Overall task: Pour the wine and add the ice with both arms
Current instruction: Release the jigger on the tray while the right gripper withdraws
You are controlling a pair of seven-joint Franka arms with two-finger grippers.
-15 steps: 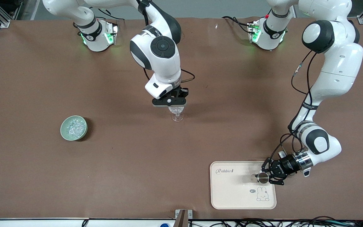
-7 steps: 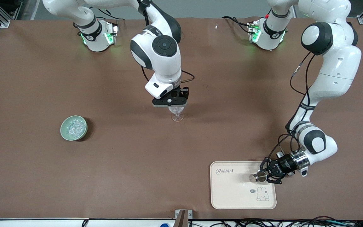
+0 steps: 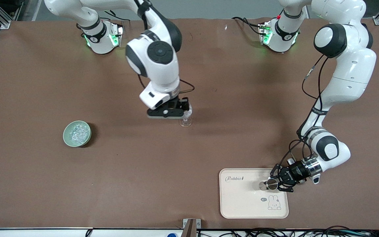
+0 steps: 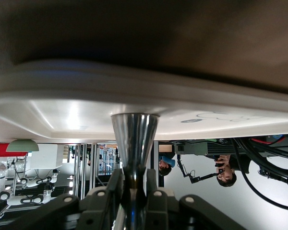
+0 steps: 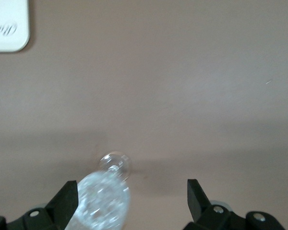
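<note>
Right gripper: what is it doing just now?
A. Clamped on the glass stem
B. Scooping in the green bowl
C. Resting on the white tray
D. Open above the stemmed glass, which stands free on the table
D. The right gripper has its fingers spread wide, and the stemmed glass with ice in it stands on the table between them, ungripped; the green bowl sits apart, toward the right arm's end.
</note>
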